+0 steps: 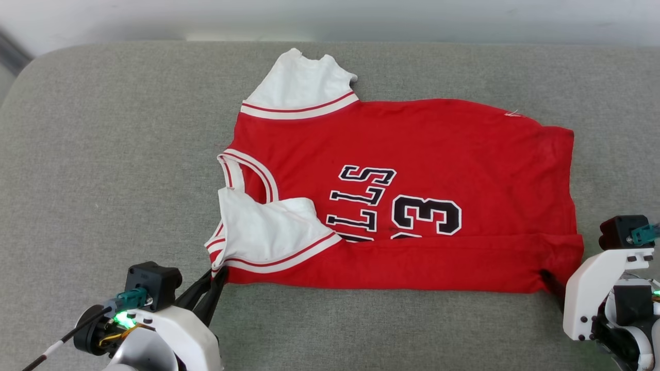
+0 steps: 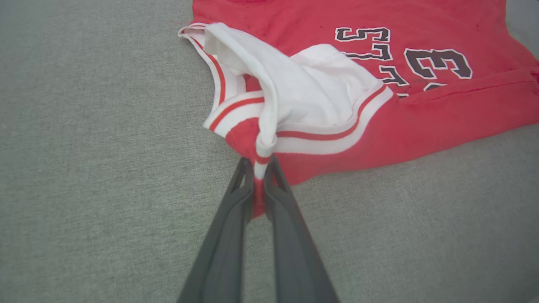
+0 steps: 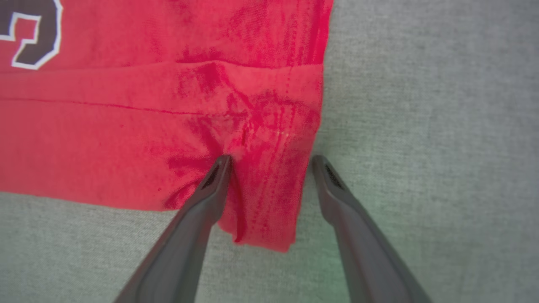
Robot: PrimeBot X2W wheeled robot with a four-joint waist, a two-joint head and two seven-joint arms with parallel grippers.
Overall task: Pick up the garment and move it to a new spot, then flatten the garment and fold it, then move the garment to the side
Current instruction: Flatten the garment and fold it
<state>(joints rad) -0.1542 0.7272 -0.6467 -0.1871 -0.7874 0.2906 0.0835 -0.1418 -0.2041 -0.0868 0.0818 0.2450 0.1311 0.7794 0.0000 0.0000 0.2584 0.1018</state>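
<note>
left gripper (image 2: 257, 163) tight on a sleeve corner of the garment (image 1: 402, 139), right gripper (image 3: 271, 158) spread astride its hem corner

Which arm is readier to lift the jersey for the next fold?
Left. The left gripper is shut on the striped sleeve corner of the jersey, while the right gripper stands open astride the hem corner, gripping nothing yet.

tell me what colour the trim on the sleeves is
White with one red stripe; the sleeve trim of the garment shows best in the left wrist view.
</note>
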